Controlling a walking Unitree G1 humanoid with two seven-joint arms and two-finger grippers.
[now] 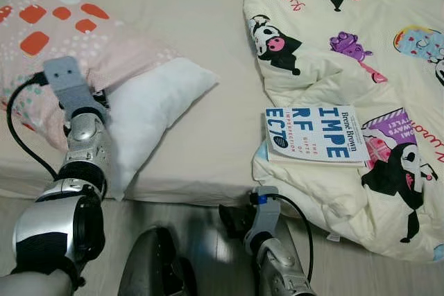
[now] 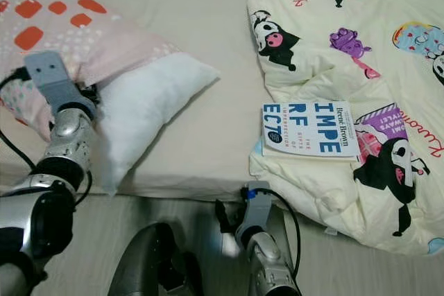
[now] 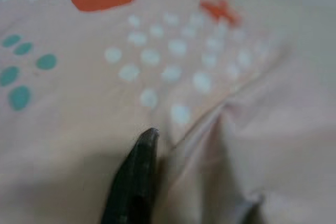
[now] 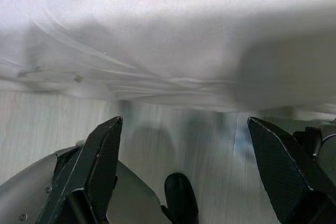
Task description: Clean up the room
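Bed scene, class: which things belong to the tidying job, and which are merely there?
Job:
pillow
pillowcase
left pincer, at the pillowcase
book
quilt

Merely there:
sheet
floor
right pincer, open, low over the floor

Head views down over bed [image 1: 208, 136]
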